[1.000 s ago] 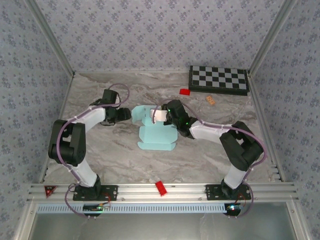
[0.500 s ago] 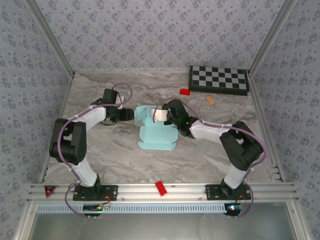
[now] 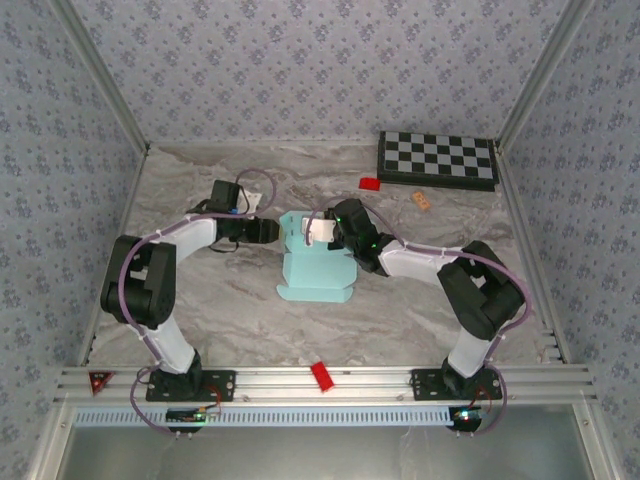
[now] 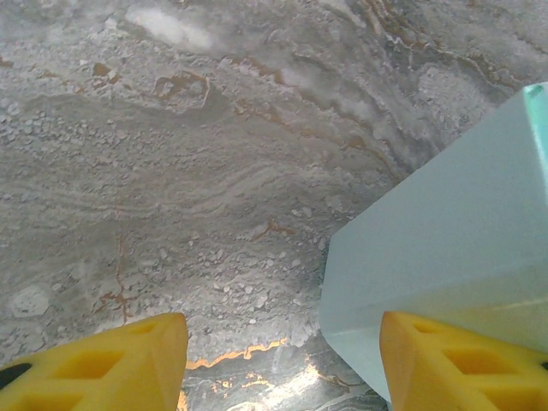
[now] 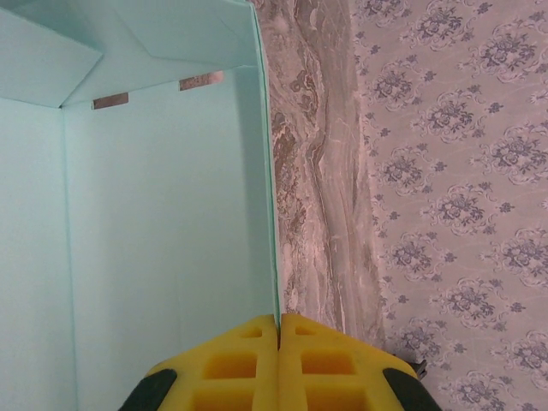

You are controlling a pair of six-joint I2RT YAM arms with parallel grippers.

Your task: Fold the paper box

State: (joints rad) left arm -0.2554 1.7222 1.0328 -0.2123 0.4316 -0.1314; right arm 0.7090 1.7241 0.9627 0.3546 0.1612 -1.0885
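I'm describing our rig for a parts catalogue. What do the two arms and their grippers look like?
Both the left arm and right arm have white links between bulky black joints, with thin purple cables looping alongside. Small green lights glow on the right arm. The left gripper and right gripper carry yellow fingers moulded with rectangular recesses.

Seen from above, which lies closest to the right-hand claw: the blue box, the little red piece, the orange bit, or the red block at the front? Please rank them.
From the right gripper, top view:
1. Paper box: pinched in it, mid-table.
2. Small red piece: behind, to the right.
3. Orange piece: farther right.
4. Red block: at the near edge.
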